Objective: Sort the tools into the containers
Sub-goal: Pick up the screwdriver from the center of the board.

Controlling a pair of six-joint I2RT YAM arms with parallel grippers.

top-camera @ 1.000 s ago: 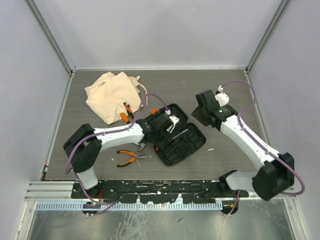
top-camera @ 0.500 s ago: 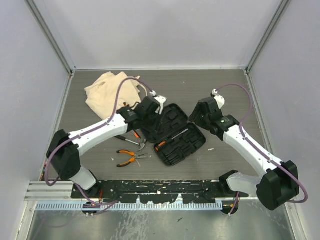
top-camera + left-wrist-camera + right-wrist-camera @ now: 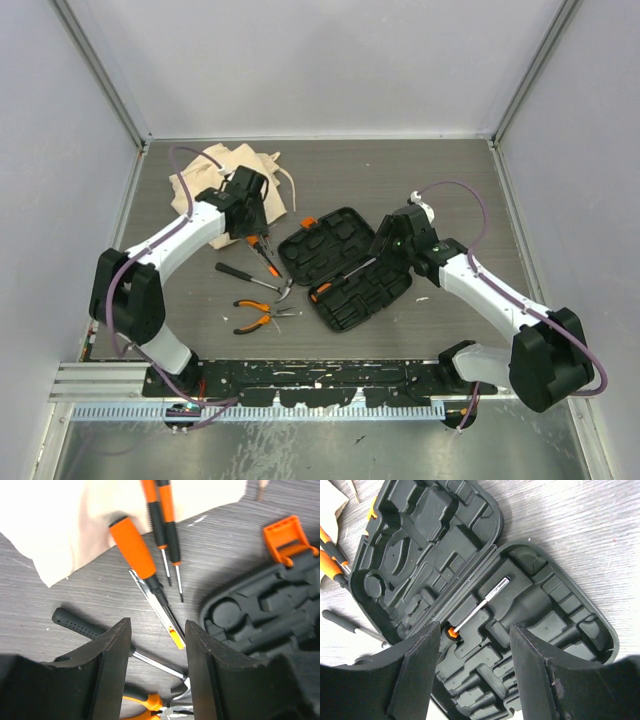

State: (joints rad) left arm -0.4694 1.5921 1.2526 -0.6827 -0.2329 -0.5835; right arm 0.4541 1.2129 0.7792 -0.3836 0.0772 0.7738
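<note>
The black case [image 3: 345,268] lies open mid-table with its orange latch [image 3: 287,537] at the back. One screwdriver [image 3: 480,607] rests in a slot of the case [image 3: 550,615]. My right gripper [image 3: 480,680] hangs open and empty just above that slot, seen from above as the right gripper [image 3: 392,245]. My left gripper [image 3: 157,670] is open and empty over loose tools. These are a thick orange-handled screwdriver [image 3: 136,552], two thin screwdrivers [image 3: 162,525] partly on the beige bag [image 3: 65,520], the hammer [image 3: 80,625] and the pliers [image 3: 255,315]. In the top view the left gripper [image 3: 252,215] is at the near edge of the bag [image 3: 210,175].
The hammer [image 3: 255,280] and screwdrivers [image 3: 265,252] lie between the bag and the case. Grey walls with metal corner posts close in the table on three sides. The arm bases stand on a rail [image 3: 300,375] at the near edge.
My left arm has swung from over the case back and left to the bag's edge, its jaws a little wider. My right gripper has come down and left over the open case and opened.
</note>
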